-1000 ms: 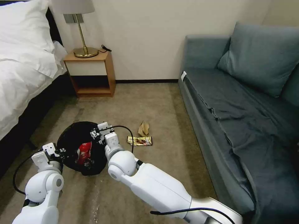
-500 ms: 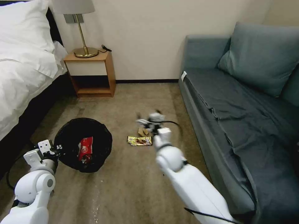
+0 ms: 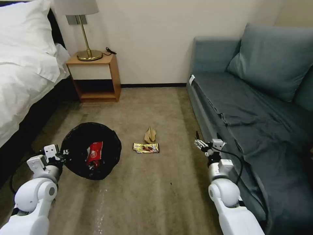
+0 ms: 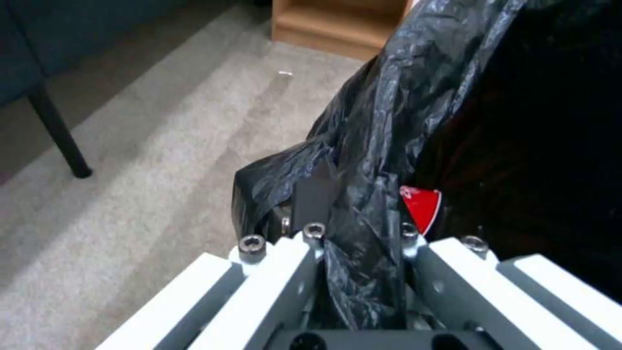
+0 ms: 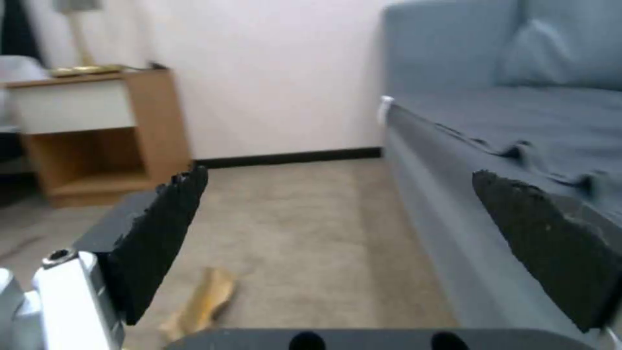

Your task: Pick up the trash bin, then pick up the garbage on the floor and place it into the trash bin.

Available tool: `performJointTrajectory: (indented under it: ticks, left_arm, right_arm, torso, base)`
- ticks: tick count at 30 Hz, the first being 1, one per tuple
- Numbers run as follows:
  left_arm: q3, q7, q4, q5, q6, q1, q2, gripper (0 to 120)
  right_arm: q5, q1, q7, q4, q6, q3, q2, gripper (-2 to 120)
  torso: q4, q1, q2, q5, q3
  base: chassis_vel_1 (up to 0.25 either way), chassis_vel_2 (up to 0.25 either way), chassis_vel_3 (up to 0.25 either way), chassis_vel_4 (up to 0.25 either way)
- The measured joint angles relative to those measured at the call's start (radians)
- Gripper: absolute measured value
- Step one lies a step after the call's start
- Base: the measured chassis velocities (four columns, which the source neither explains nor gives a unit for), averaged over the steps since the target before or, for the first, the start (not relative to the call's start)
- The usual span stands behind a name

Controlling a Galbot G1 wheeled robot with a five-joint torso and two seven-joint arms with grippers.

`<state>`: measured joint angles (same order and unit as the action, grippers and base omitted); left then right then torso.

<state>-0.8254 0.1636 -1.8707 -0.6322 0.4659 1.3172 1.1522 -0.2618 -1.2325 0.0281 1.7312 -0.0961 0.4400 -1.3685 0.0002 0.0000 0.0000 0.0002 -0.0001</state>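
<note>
**A:** Holding the trash bin (image 3: 91,150) at lower left, the left pincer (image 3: 62,153) is clenched on its black liner. Red packet (image 3: 94,152) is sitting inside now.

**B:** Yep, and the right pincer (image 3: 202,144) has swung from over the bin to lower right by the sofa (image 3: 247,107), released and empty. Gold wrapper (image 3: 146,148) and paper wad (image 3: 150,134) are waiting mid-frame on the floor (image 3: 146,189).

Trash bin (image 3: 91,150) liner is showing as thin black plastic film, crinkled and glossy. Red snack packet (image 3: 94,152) inside is looking like shiny foil-plastic. Gold wrapper (image 3: 146,148) is glinting metallic; tan paper wad (image 3: 150,134) is looking matt and creased. Carpet (image 3: 146,192) is reading as short, rough pile. Sofa (image 3: 260,107) is wearing matt woven cloth. Right gripper (image 5: 363,243) pads are looking like rough, chipped black rubber.
</note>
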Motion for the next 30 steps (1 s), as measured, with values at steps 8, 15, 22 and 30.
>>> performJointTrajectory:
  ticks: [8,15,22,30]
  left_arm:
    - [0.001,0.0,0.004,0.006,-0.005,-0.006,0.02,1]
    - [0.01,0.002,0.001,0.029,-0.005,-0.007,0.048,1]
    - [0.008,0.003,0.003,0.039,-0.021,0.004,0.054,1]
    - [-0.002,0.016,-0.004,0.039,-0.027,0.012,0.056,1]
  right_arm:
    - [0.039,-0.012,-0.106,-0.059,-0.079,-0.025,0.002,100]
    - [0.088,-0.005,-0.123,-0.117,-0.156,-0.056,0.006,100]
    - [0.111,0.011,-0.113,-0.13,-0.173,-0.075,0.012,100]
    - [0.125,0.003,-0.111,-0.146,-0.173,-0.075,0.007,100]
  torso:
    - [-0.0001,0.0,0.0,-0.0002,0.0]
    - [-0.0003,0.0,0.0,-0.0001,0.0]
    - [-0.0001,0.0,0.0,-0.0002,0.0]
    - [-0.0002,0.0,0.0,-0.0002,0.0]
  base:
    - [0.0,0.0,0.0,0.0]
    - [0.0,0.0,0.0,0.0]
    - [0.0,0.0,0.0,0.0]
    - [0.0,0.0,0.0,0.0]
